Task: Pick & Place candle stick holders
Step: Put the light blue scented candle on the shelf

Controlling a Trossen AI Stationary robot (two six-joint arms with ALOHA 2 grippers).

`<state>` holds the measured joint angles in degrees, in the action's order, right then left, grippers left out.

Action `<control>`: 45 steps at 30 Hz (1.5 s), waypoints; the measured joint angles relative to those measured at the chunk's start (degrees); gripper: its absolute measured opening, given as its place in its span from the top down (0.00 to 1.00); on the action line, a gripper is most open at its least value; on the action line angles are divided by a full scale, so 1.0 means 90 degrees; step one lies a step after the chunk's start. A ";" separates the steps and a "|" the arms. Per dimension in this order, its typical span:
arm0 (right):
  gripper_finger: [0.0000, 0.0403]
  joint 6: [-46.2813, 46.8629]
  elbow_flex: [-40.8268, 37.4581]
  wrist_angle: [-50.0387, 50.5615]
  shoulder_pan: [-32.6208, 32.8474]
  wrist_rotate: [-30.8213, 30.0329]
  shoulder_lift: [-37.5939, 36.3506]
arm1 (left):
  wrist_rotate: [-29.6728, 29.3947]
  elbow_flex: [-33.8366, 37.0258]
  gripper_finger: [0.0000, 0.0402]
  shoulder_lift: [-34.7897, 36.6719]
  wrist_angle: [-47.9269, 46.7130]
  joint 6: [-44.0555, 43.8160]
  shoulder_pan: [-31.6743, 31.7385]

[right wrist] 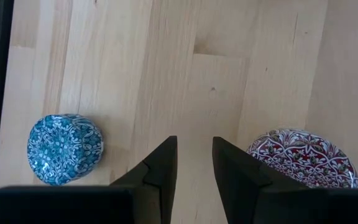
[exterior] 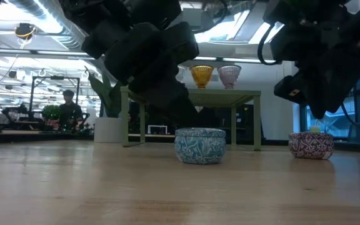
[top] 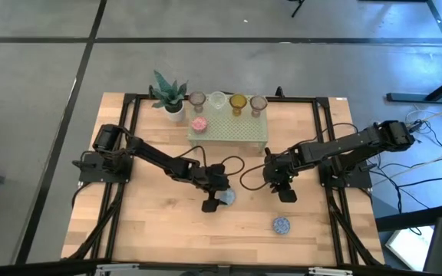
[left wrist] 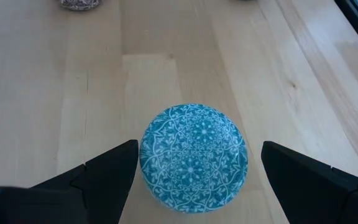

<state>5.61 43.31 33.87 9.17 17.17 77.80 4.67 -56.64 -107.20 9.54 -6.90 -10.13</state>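
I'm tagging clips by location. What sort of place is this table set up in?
Probably an open lab or workshop: the low view shows exposed ceiling ducts, workbenches with a person behind, and the wooden table stands on bare concrete floor.

the wooden table (top: 159, 222) of pale planks is the landmark, edged by a black frame (top: 221, 97). around it lies a grey concrete floor (top: 44, 115) crossed by dark seam lines, one running behind the table's far edge. to the table's right, loose cables (top: 436, 153) trail over the floor. beyond the table's far side, the room opens into a bright workspace with ceiling light strips (exterior: 36, 56) and silver ducting (exterior: 42, 12); a person (exterior: 69, 109) sits at a desk there.
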 joint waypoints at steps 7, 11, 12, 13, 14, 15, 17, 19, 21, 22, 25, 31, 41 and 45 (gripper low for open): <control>0.74 -0.0002 0.0000 0.0009 0.0000 0.0000 0.0000 | -0.0083 0.0000 0.16 0.0000 -0.0005 0.0019 -0.0016; 0.74 -0.0002 0.0000 0.0028 0.0001 0.0002 -0.0001 | -0.0075 0.0006 0.16 -0.0075 -0.0036 0.0019 -0.0072; 0.74 -0.0002 0.0000 0.0028 0.0000 0.0002 -0.0002 | -0.0076 0.0007 0.16 -0.0101 -0.0006 0.0019 -0.0084; 0.74 -0.0002 0.0000 0.0029 0.0001 0.0002 -0.0002 | -0.0070 0.0001 0.16 -0.0154 0.0064 0.0019 -0.0090; 0.74 -0.0003 0.0002 0.0029 0.0000 0.0002 -0.0002 | -0.0073 -0.0004 0.16 -0.0194 0.0068 0.0019 -0.0111; 0.74 -0.0005 0.0001 0.0029 0.0000 0.0002 -0.0002 | -0.0073 0.0007 0.16 -0.0208 -0.0007 0.0018 -0.0128; 0.74 -0.0012 0.0002 0.0046 0.0000 0.0034 -0.0002 | -0.0074 0.0009 0.16 -0.0272 0.0062 -0.0031 -0.0161; 0.74 -0.0024 0.0002 0.0036 0.0000 0.0048 -0.0002 | -0.0070 0.0003 0.16 -0.0328 0.0040 -0.0027 -0.0165; 0.74 -0.0030 0.0002 0.0047 0.0000 0.0051 -0.0002 | -0.0066 0.0007 0.16 -0.0395 0.0090 -0.0029 -0.0147; 0.74 -0.0046 0.0002 0.0044 0.0002 0.0051 -0.0002 | -0.0063 -0.0004 0.16 -0.0429 0.0106 -0.0031 -0.0120; 0.74 -0.0051 0.0002 0.0039 0.0000 0.0051 -0.0002 | -0.0066 0.0005 0.16 -0.0440 -0.0003 -0.0080 -0.0065; 0.74 -0.0094 0.0002 0.0035 0.0000 0.0052 -0.0002 | -0.0068 0.0002 0.16 -0.0471 0.0066 -0.0433 -0.0073; 0.74 -0.0171 0.0002 0.0032 0.0000 0.0053 -0.0002 | -0.0068 0.0005 0.16 -0.0471 0.0272 -0.0328 -0.0073; 0.74 -0.0170 0.0002 0.0032 0.0000 0.0053 -0.0002 | -0.0068 0.0005 0.16 -0.0471 0.0332 -0.0240 -0.0073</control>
<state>4.08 43.33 34.15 9.17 17.65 77.78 4.05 -56.60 -111.44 12.53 -9.05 -10.79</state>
